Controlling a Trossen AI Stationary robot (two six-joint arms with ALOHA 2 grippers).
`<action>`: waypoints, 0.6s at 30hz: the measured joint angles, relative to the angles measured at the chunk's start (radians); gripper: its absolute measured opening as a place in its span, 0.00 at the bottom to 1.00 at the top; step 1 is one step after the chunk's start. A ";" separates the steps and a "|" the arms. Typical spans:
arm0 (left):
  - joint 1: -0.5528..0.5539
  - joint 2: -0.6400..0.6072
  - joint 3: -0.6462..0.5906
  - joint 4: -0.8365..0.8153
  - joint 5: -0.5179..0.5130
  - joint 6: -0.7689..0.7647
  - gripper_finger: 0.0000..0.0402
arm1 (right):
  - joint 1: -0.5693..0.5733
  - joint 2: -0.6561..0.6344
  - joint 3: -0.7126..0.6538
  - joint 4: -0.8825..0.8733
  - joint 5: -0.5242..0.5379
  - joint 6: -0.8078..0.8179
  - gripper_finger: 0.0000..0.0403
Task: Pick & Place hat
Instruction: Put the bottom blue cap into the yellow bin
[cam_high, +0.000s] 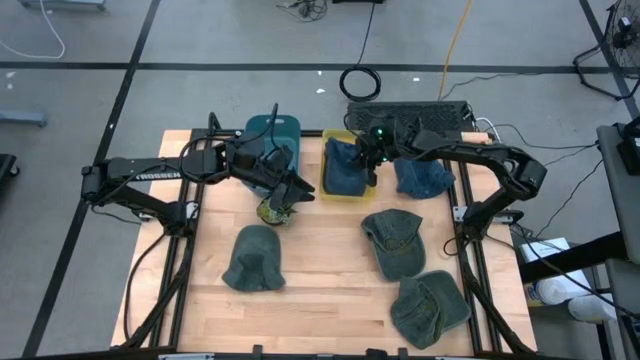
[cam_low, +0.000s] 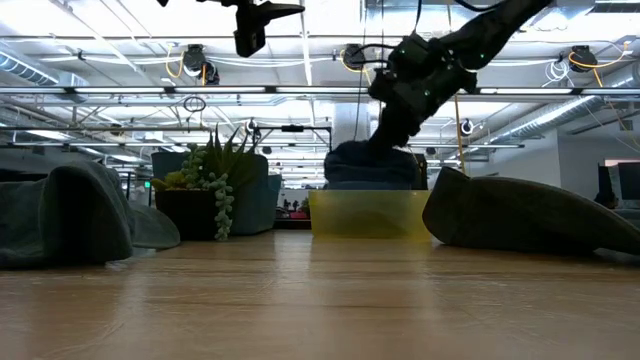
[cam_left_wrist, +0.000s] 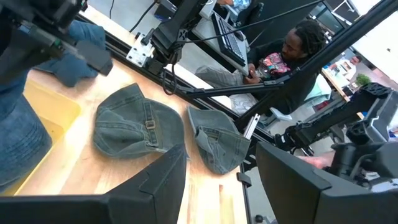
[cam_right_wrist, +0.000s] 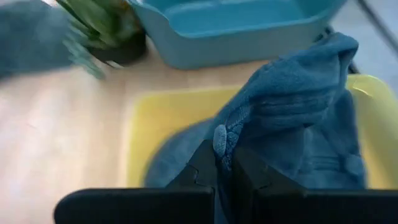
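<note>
A blue denim hat (cam_right_wrist: 292, 118) hangs from my right gripper (cam_right_wrist: 225, 168) over the yellow bin (cam_high: 334, 188); the low view shows the hat (cam_low: 370, 165) reaching down into the bin (cam_low: 365, 212). My right gripper (cam_high: 372, 160) is shut on it. A second blue hat (cam_high: 422, 178) lies on the table right of the bin. Three green hats (cam_high: 255, 258) (cam_high: 395, 240) (cam_high: 430, 305) lie flat on the near half. My left gripper (cam_high: 290, 190) is open and holds nothing; it hovers above the potted plant (cam_high: 272, 210). My right gripper pinches a bunched fold of the blue hat's cloth (cam_right_wrist: 221, 138) between its two fingers, coming from above and pointing down. The hat hangs below the fingers, and its lower part (cam_low: 350, 178) sits inside the yellow bin.
A teal bin (cam_high: 272, 135) stands at the far edge, left of the yellow bin. The plant (cam_low: 205, 190) stands in front of it. A person sits beyond the table's right side (cam_left_wrist: 292, 56). Bare wood shows between the green hats (cam_high: 320, 270).
</note>
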 joint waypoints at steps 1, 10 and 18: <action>0.000 0.000 0.000 0.000 0.000 0.000 0.50 | 0.000 0.000 -0.009 0.010 0.021 -0.017 0.01; 0.000 0.000 0.000 0.015 -0.027 0.002 0.50 | 0.003 0.077 -0.039 0.069 0.091 -0.135 0.01; 0.000 0.000 0.000 0.072 -0.025 -0.005 0.50 | 0.054 0.175 -0.036 0.123 0.067 -0.242 0.01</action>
